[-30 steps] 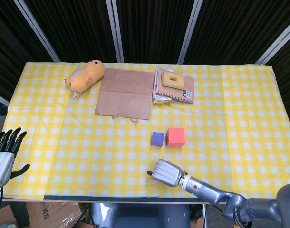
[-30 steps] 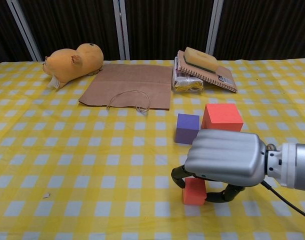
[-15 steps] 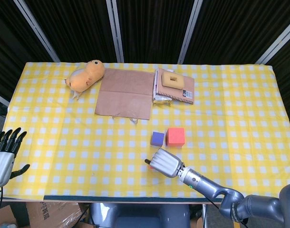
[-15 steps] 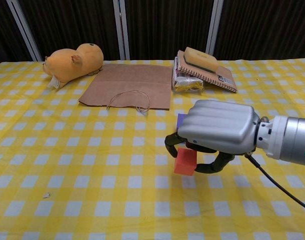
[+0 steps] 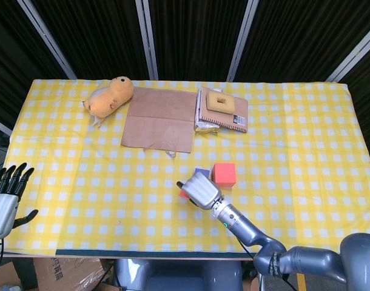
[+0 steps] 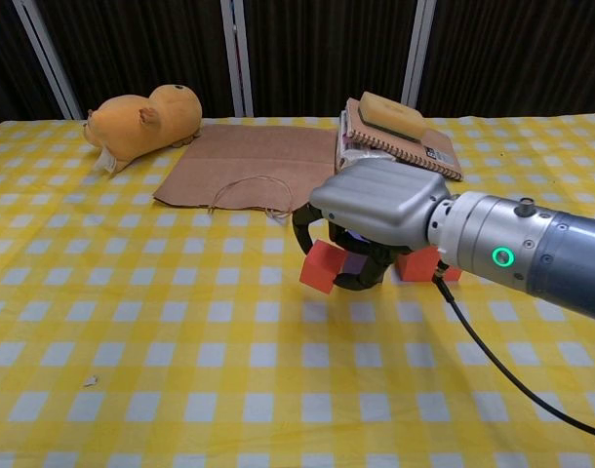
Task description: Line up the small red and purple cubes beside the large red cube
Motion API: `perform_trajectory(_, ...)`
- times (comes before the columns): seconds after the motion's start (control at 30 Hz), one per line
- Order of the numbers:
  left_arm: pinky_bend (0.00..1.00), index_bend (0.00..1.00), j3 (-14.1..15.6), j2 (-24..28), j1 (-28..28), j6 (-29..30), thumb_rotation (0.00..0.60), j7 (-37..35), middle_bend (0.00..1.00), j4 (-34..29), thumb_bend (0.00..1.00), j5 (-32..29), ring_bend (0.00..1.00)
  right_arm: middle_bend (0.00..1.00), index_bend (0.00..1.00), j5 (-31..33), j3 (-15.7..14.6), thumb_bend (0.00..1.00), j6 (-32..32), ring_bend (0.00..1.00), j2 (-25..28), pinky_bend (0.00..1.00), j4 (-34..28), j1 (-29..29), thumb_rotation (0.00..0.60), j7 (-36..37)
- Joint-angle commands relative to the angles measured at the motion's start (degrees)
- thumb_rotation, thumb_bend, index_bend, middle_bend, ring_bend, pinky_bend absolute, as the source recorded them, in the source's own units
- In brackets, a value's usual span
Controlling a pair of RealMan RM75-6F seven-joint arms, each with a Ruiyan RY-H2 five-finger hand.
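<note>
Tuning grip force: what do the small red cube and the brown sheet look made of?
Small red cube, held by the right hand: probably foam, matte, no glare, soft edges. Brown sheet: looks like kraft paper, a flattened bag with a string handle, dull and creased.

The table (image 5: pixel 306 151), under a yellow checked cloth, bore a plush hamster (image 5: pixel 109 96), paper bag (image 5: pixel 161 119), notebook (image 5: pixel 224 112), purple cube (image 5: pixel 202 172) and large red cube (image 5: pixel 224 174).

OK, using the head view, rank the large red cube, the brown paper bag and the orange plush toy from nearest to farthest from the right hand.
1. large red cube, just right of and beyond the right hand.
2. brown paper bag, further back, mid-table.
3. orange plush toy, far back left corner.
</note>
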Motion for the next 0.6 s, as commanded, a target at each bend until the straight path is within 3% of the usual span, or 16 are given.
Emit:
perform_trajectory(0.03, 0.00, 0.00, 0.0, 0.0, 0.0, 0.0, 0.600, 0.0, 0.00, 0.0, 0.02, 0.0, 0.00, 0.86, 0.51, 1.8, 1.1, 0.39, 0.0, 0.91, -2.2, 0.80, 1.7, 0.9, 0.600, -1.3)
perform_trajectory(0.6, 0.00, 0.00, 0.0, 0.0, 0.0, 0.0, 0.600, 0.0, 0.00, 0.0, 0.02, 0.0, 0.00, 0.86, 0.51, 5.6, 2.4, 0.39, 1.1, 0.91, -9.1, 0.80, 9.3, 3.8, 0.600, -3.8)
